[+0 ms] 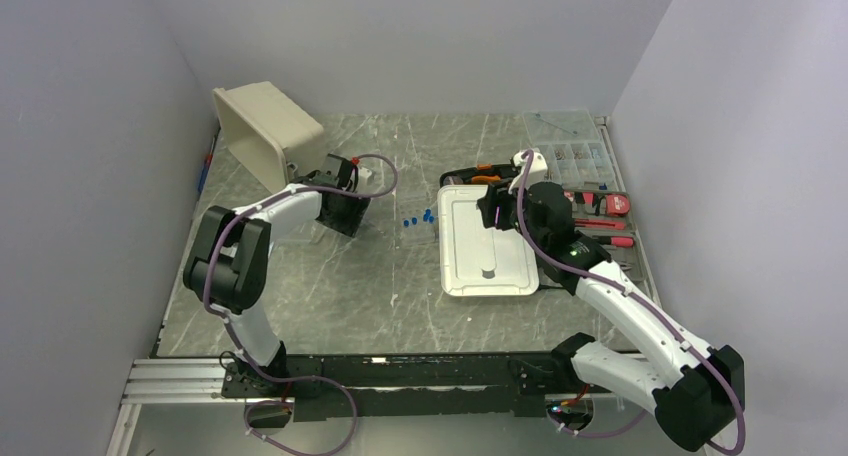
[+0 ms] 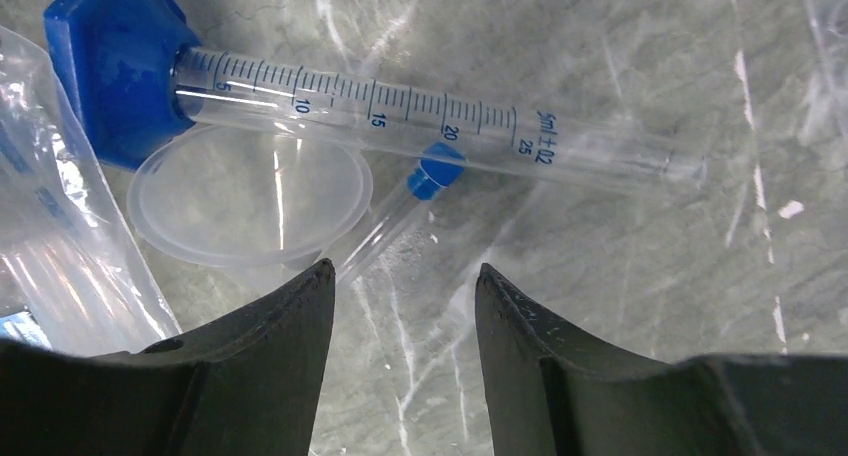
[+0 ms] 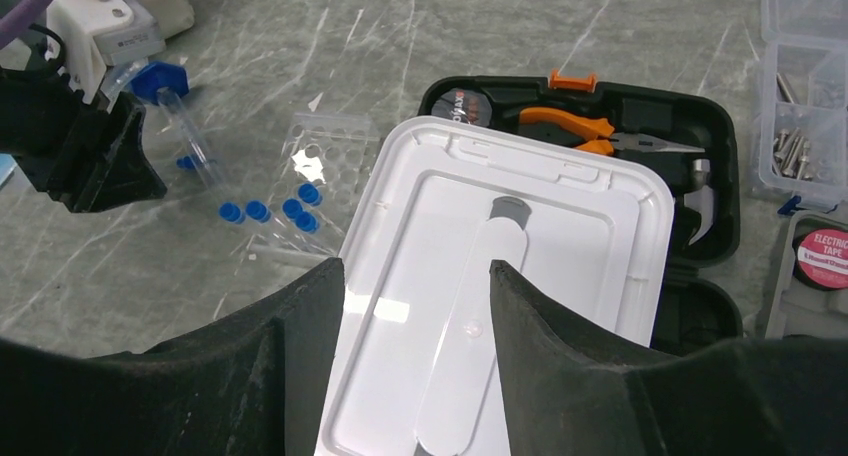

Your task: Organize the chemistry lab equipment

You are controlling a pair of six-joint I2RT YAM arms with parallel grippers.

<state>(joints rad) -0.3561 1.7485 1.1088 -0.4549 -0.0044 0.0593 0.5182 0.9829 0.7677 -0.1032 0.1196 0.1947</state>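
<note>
A clear graduated cylinder (image 2: 400,116) with a blue hexagonal base (image 2: 115,66) lies on the table in the left wrist view. A clear round dish (image 2: 245,196) and a blue-capped test tube (image 2: 432,171) lie beside it. My left gripper (image 2: 405,276) is open and empty, just short of the tube. Several blue-capped vials (image 3: 270,211) lie by a flat clear perforated rack (image 3: 330,151); they also show in the top view (image 1: 415,218). My right gripper (image 3: 415,271) is open and empty above a white lid (image 3: 540,226).
A beige bin (image 1: 265,131) lies tipped at the back left. A black case of orange-handled tools (image 3: 600,126) sits behind the lid, and a clear parts box (image 3: 805,86) at the far right. A plastic bag (image 2: 60,256) lies left of my left gripper.
</note>
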